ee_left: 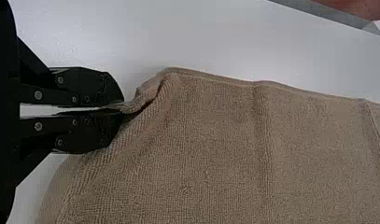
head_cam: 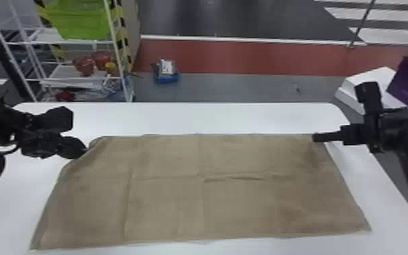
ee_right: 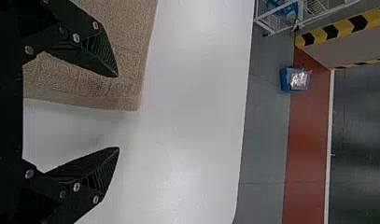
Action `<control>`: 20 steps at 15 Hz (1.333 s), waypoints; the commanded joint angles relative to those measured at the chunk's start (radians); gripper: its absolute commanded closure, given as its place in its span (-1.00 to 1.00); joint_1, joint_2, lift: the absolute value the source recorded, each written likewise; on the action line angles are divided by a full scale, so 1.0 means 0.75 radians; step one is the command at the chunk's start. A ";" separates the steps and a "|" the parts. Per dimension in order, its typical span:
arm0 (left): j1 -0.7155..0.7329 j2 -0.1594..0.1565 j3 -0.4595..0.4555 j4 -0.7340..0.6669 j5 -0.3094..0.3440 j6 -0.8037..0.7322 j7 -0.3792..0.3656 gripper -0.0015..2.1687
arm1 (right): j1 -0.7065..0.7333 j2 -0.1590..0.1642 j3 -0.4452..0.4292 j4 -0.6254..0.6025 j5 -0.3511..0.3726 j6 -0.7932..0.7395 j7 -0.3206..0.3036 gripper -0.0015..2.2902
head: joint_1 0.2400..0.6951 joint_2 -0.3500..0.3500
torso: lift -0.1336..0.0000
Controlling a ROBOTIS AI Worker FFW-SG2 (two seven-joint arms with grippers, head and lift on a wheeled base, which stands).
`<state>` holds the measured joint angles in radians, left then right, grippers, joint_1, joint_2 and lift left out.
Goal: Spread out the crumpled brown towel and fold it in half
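Where crumpled, towel in left claw

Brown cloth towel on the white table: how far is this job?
Spreading looks done: the towel lies nearly flat on the table. In hand: the black left gripper pinches its far left corner; the right gripper is open by the far right one. To do: folding in half; near and far edges lie apart.
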<state>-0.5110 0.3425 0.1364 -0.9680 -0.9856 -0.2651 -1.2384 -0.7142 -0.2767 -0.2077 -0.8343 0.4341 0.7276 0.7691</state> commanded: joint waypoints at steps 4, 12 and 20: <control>0.000 -0.001 -0.002 0.002 0.007 -0.036 -0.050 0.00 | -0.003 0.011 0.025 0.028 0.023 -0.038 -0.005 -0.56 | 1.00 -0.15 | -1.00; 0.000 0.002 0.002 0.000 0.013 -0.044 -0.059 0.00 | -0.001 0.029 0.019 0.041 0.016 -0.079 -0.001 0.00 | 1.00 -0.12 | -1.00; 0.006 0.022 0.092 0.000 0.103 -0.155 -0.026 0.00 | 0.151 0.013 -0.071 -0.205 -0.006 -0.104 0.175 0.06 | 1.00 -0.11 | -1.00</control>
<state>-0.5101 0.3530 0.1808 -0.9673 -0.9240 -0.3516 -1.2610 -0.6297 -0.2647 -0.2387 -0.9309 0.4304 0.6418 0.8824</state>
